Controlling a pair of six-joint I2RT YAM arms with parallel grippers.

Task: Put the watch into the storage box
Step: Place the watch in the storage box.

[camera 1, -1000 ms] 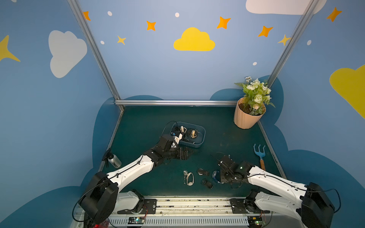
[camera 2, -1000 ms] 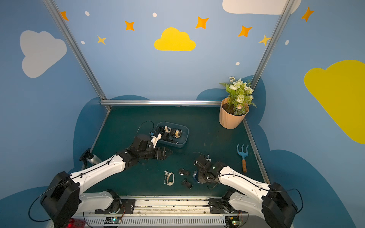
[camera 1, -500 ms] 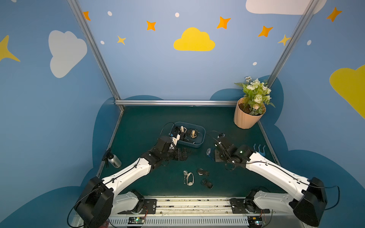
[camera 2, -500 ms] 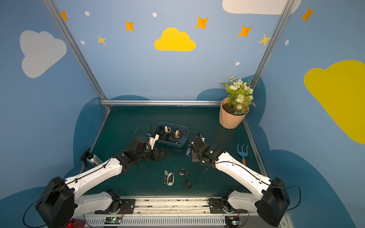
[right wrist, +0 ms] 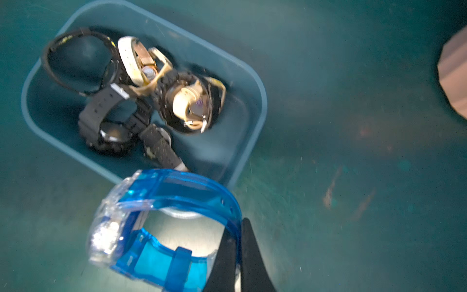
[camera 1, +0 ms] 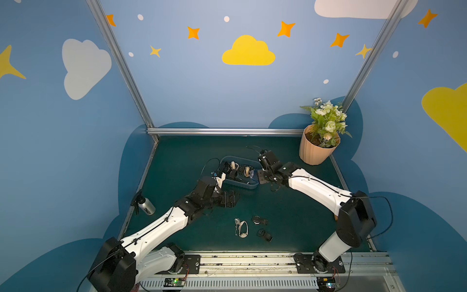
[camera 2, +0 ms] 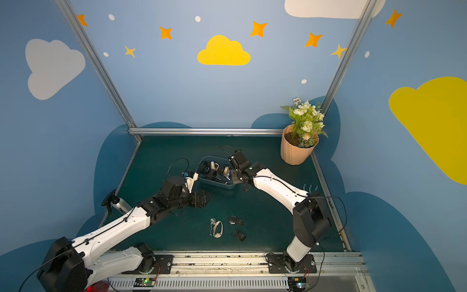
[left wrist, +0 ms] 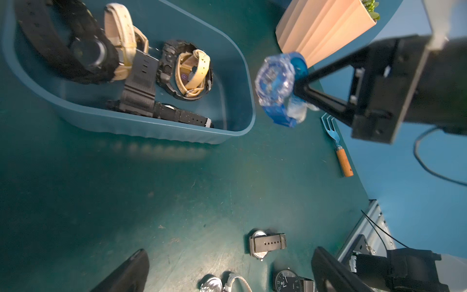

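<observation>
With the right claw pinched tight on its strap, the watch hangs in the air off the tips, buckled into a closed loop. The loop's long axis runs straight out from the claw, and the case sits at the far end, face turned away from the grip and toward the box. It's a see-through blue strap with a chunky clear case and a blue dial showing through. The watch is up at the box's right-hand end, right by the rim, and I can't call whether it's over the inside or just outside. Down in the box lies a heap of black and cream watches, straps tangled together. Over to the left claw: jaws spread wide, nothing in them, low over the mat just in front of the box. Nearer the front of the mat lies a cream-strap watch with a black pair just beside it. A peach pot of white flowers stands in the far right corner, a little rake with a wooden handle lies by the right edge, and a bottle sits at the left edge
</observation>
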